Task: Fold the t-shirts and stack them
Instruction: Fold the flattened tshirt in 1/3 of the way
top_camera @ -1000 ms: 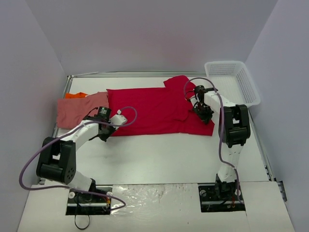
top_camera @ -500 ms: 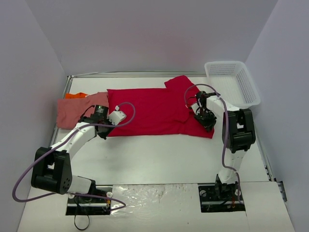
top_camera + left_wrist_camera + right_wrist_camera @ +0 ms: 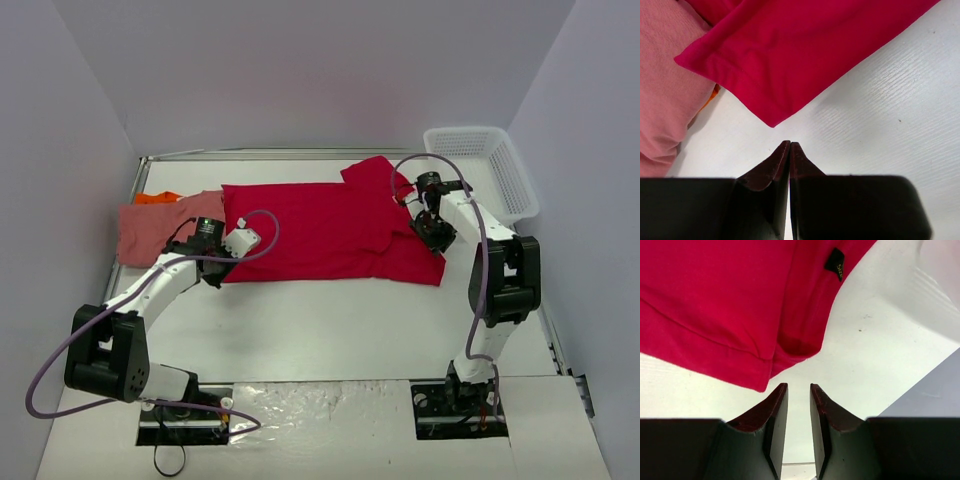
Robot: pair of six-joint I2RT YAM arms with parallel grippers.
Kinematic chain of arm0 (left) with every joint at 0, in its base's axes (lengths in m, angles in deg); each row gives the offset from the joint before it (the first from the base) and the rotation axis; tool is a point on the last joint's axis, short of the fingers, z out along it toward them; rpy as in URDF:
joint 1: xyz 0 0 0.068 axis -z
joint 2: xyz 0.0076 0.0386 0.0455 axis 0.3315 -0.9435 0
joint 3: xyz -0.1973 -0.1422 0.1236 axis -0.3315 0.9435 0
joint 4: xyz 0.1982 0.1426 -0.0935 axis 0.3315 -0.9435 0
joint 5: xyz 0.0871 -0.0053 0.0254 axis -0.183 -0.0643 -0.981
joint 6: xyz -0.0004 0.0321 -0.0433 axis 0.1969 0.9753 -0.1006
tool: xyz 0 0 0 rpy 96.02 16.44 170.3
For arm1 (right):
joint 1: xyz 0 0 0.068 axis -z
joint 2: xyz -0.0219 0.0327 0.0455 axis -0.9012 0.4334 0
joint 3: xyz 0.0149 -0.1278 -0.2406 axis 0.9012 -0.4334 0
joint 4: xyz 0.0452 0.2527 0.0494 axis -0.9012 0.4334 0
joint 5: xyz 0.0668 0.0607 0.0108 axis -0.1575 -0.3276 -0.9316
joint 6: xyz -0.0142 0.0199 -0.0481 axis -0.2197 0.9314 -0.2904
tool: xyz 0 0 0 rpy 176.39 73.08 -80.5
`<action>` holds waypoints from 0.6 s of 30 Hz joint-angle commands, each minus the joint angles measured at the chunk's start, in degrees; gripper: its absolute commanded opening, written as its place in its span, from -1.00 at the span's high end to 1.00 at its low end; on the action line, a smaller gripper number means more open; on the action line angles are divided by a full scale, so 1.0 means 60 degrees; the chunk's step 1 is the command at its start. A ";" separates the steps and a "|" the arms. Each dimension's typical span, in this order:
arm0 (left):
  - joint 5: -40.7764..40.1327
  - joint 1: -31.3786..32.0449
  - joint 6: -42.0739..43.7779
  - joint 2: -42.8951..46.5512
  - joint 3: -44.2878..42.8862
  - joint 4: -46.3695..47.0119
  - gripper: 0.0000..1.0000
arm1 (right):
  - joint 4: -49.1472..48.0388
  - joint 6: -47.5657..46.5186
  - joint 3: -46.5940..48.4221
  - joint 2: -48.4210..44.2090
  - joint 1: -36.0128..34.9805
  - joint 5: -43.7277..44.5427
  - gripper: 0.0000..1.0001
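Observation:
The bright red t-shirt [image 3: 320, 230] lies spread sideways across the middle of the table. To its left the salmon pink t-shirt [image 3: 160, 225] lies folded, and an orange t-shirt [image 3: 157, 197] peeks out behind it. My left gripper [image 3: 213, 272] is shut and empty, just short of the red shirt's near left corner [image 3: 772, 122]; pink cloth [image 3: 665, 85] fills that view's left side. My right gripper [image 3: 436, 236] hovers at the red shirt's right edge. Its jaws [image 3: 798, 386] stand a little apart with nothing between them, and a red hem corner [image 3: 760, 385] lies beside the left finger.
A white mesh basket [image 3: 520, 190] stands at the back right corner. Grey walls close in the table on three sides. A black size label [image 3: 836, 265] shows on the red shirt near its right edge.
My right gripper has parted its jaws a little and shifted right and back to the shirt's edge. My left gripper moved slightly toward the red shirt's corner, then held still.

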 commanded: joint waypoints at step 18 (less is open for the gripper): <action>-0.0077 -0.0071 -0.0418 -0.0031 -0.0313 0.0402 0.95 | 0.0964 -0.0456 -0.1228 -0.0469 0.0137 -0.1089 0.42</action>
